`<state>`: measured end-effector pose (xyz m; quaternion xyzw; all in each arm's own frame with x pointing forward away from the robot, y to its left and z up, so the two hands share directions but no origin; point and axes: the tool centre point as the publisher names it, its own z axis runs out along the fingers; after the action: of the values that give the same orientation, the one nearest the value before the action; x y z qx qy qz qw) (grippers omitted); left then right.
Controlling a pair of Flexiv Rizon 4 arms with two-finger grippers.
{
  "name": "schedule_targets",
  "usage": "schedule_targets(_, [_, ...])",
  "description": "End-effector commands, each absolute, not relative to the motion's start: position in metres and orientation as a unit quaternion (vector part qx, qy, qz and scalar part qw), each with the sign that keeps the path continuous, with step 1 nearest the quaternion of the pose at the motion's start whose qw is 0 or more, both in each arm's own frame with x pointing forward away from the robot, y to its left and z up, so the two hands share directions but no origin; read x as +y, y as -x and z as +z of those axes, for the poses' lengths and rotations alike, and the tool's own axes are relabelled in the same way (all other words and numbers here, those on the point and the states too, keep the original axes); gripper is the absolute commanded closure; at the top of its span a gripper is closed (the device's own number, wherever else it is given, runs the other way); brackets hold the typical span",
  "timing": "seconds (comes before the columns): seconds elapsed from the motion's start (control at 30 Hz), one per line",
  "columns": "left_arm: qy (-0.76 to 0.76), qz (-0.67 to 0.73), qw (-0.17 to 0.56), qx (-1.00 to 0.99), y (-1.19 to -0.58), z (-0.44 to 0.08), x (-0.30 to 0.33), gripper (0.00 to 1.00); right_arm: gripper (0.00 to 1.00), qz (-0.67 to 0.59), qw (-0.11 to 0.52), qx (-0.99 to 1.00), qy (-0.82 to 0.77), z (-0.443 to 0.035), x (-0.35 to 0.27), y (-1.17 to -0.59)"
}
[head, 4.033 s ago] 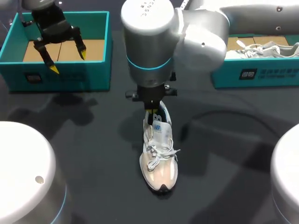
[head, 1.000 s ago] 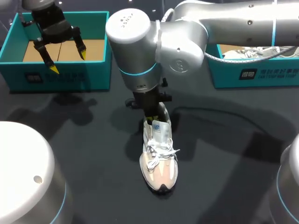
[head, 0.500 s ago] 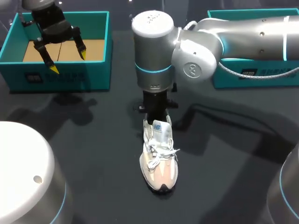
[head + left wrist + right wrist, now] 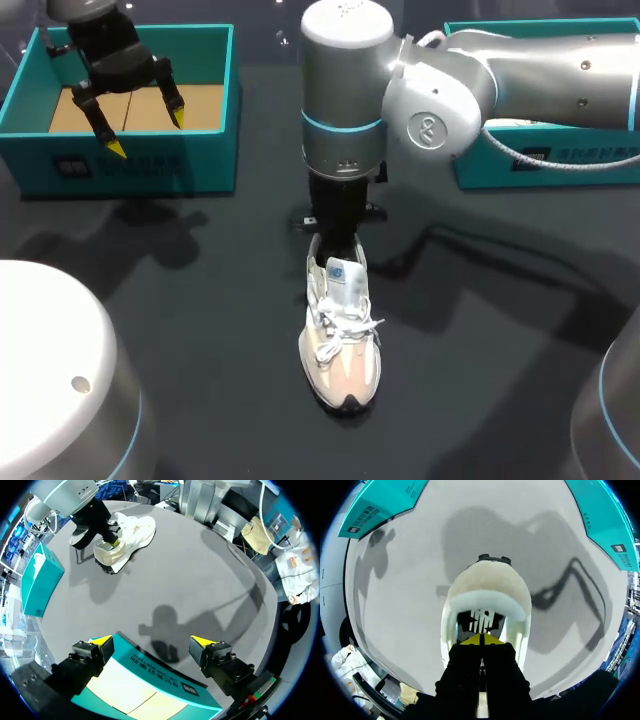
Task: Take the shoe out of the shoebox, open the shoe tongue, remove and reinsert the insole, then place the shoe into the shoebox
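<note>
A white and beige shoe [image 4: 341,340] stands on the dark table, toe toward the front edge, its tongue [image 4: 340,275] raised. My right gripper [image 4: 336,245] comes straight down into the heel opening. In the right wrist view its yellow tips [image 4: 481,640] are pressed together, shut, inside the shoe [image 4: 487,587] just above the printed insole [image 4: 481,617]. I cannot tell whether they pinch anything. My left gripper [image 4: 140,125] hangs open over the empty teal shoebox [image 4: 130,165] at the back left. The left wrist view shows that gripper [image 4: 151,641] over the box [image 4: 150,667], the shoe [image 4: 127,532] far ahead.
A second teal box [image 4: 540,160] sits at the back right, mostly behind my right arm. Two white round bases [image 4: 50,370] [image 4: 612,420] stand at the front corners. Bare dark table surrounds the shoe.
My right arm's wrist has shifted a little to the right and stands more upright over the heel. The shoe and my left arm have not moved.
</note>
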<state>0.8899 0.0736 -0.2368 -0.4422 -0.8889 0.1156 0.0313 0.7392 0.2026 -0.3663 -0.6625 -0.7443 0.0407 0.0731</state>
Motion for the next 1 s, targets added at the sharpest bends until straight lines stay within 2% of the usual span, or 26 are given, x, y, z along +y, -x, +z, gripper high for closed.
schedule_targets(0.03, [0.443,0.115,0.032,-0.889,-0.890,-0.236,0.074,0.00,1.00,0.049,0.088,-0.748,0.656,-0.365,0.200,-0.742])
schedule_targets(0.13, [0.443,0.115,0.032,-0.889,-0.890,-0.236,0.074,0.00,1.00,0.053,0.104,-0.750,0.651,-0.364,0.197,-0.738])
schedule_targets(0.3, [0.443,0.115,0.032,-0.889,-0.890,-0.236,0.074,0.00,0.75,0.058,0.119,-0.756,0.641,-0.360,0.200,-0.730])
schedule_targets(0.6, [0.443,0.115,0.032,-0.889,-0.890,-0.236,0.074,0.00,0.63,0.075,0.128,-0.752,0.643,-0.357,0.205,-0.720])
schedule_targets(0.77, [0.443,0.115,0.032,-0.889,-0.890,-0.236,0.074,0.00,0.52,0.085,0.128,-0.751,0.643,-0.355,0.207,-0.716])
schedule_targets(0.8, [0.443,0.115,0.032,-0.889,-0.890,-0.236,0.074,0.00,0.48,0.086,0.129,-0.750,0.643,-0.355,0.207,-0.716])
schedule_targets(0.83, [0.443,0.115,0.032,-0.889,-0.890,-0.236,0.074,0.00,0.36,0.088,0.130,-0.750,0.643,-0.355,0.207,-0.716])
schedule_targets(0.87, [0.443,0.115,0.032,-0.889,-0.890,-0.236,0.074,0.00,0.33,0.089,0.130,-0.750,0.643,-0.356,0.207,-0.717])
schedule_targets(1.0, [0.443,0.115,0.032,-0.889,-0.890,-0.236,0.074,0.00,0.32,0.091,0.135,-0.746,0.645,-0.360,0.205,-0.720])
